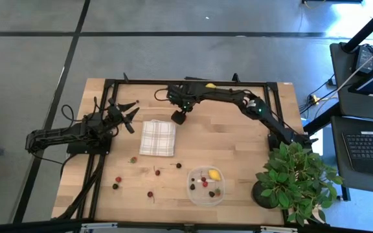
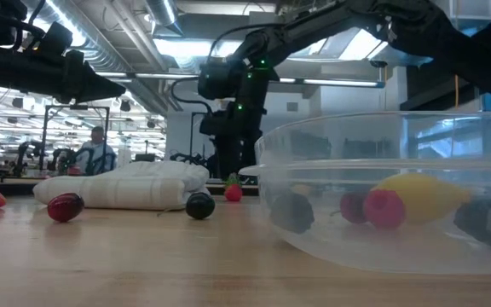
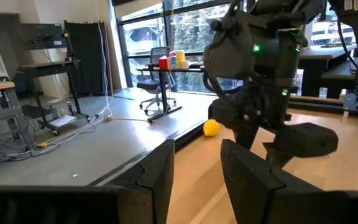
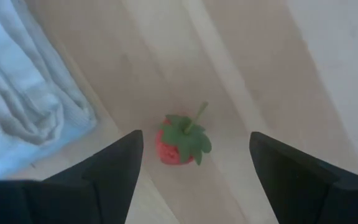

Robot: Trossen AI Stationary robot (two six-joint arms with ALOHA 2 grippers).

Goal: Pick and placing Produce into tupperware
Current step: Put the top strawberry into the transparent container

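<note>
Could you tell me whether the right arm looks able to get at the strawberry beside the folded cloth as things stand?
Probably yes. The right gripper hangs open directly over the strawberry, which lies on bare wood between the fingers. The folded cloth sits close to one side but does not cover it.

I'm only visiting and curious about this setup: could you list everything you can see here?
table: one, light wood
tupperware: one, clear, near the front edge
lemon-like fruits: two, yellow; one in the tupperware, one at the far edge
berries in tupperware: several, red and dark
loose berries: about six, red and dark, left of the tupperware
strawberries: two, red, green tops; one beside the cloth, one off its front left corner
cloth: one, white-grey checked, folded, mid-table
plant: one, green, front right corner
laptop: one, dark, beyond the table's right
left arm: dark, table's left, jaws open
right arm: dark, jaws open above a strawberry
</note>
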